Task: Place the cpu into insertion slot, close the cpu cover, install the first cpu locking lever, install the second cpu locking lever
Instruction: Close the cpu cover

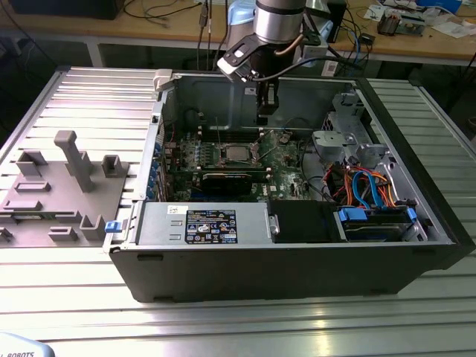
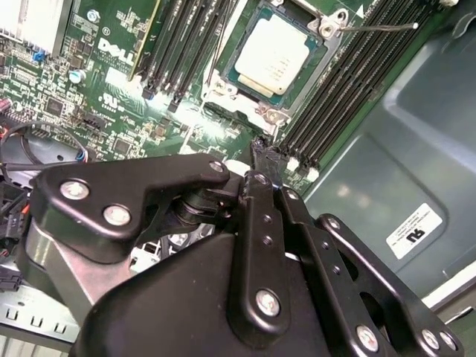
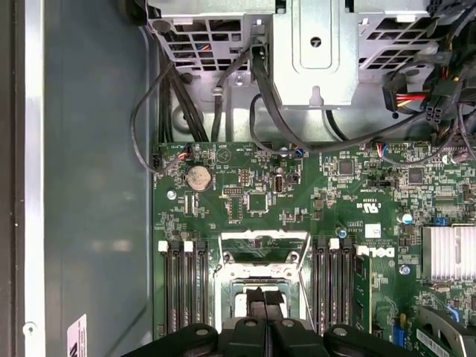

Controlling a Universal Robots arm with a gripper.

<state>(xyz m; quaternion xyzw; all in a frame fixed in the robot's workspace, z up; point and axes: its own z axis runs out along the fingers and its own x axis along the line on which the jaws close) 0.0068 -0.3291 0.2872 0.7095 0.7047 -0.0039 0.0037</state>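
The cpu [image 2: 271, 53] lies flat in the insertion slot [image 2: 227, 88] on the green board, its silver top uncovered and the cpu cover [image 2: 321, 46] still open. A thin wire locking lever [image 2: 379, 27] sticks out past one corner of the socket. In the exterior view the cpu [image 1: 236, 154] sits mid-board, and my gripper [image 1: 262, 117] hangs above and just behind it. My gripper [image 2: 265, 155] is shut with nothing in it, its tips over the socket's edge. The black fingers [image 3: 255, 305] overlap the socket frame [image 3: 260, 249].
Black memory slots [image 3: 182, 286] flank the socket on both sides. A metal drive cage [image 3: 312, 52] with black cables [image 3: 223, 97] stands beyond the board. Case walls [image 1: 160, 126] enclose everything. A grey fixture block [image 1: 67, 186] sits on the ribbed table at the exterior view's left.
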